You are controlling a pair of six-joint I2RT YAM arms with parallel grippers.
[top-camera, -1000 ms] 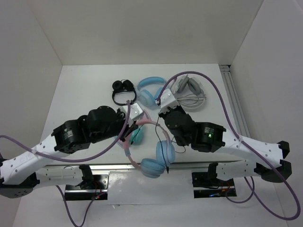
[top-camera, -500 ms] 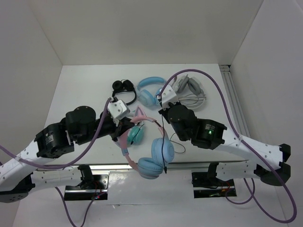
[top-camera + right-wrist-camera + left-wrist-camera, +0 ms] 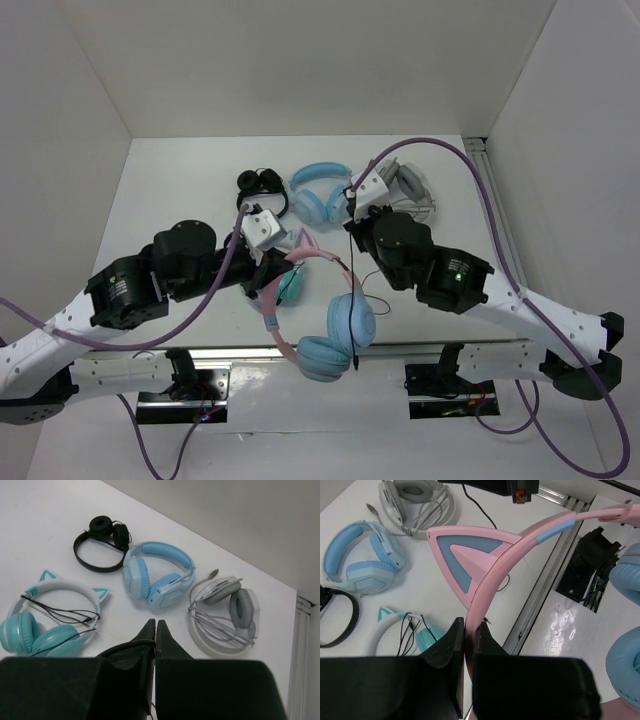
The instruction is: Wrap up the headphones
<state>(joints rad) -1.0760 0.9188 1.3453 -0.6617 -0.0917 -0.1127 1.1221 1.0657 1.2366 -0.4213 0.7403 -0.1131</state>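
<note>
gripping the pink headband (image 3: 520,545) in the clamped left gripper (image 3: 468,630), pinching the black cable (image 3: 349,268) in the closed right gripper (image 3: 155,627). next, likely winding that cable round the headphones (image 3: 340,322), kept taut.

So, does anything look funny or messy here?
Yes. The pink cat-ear headphones hang tilted in the air, pinched by the headband in the left tool, their black cable unwrapped. The teal cat-ear headphones lie under their own loose cord.
</note>
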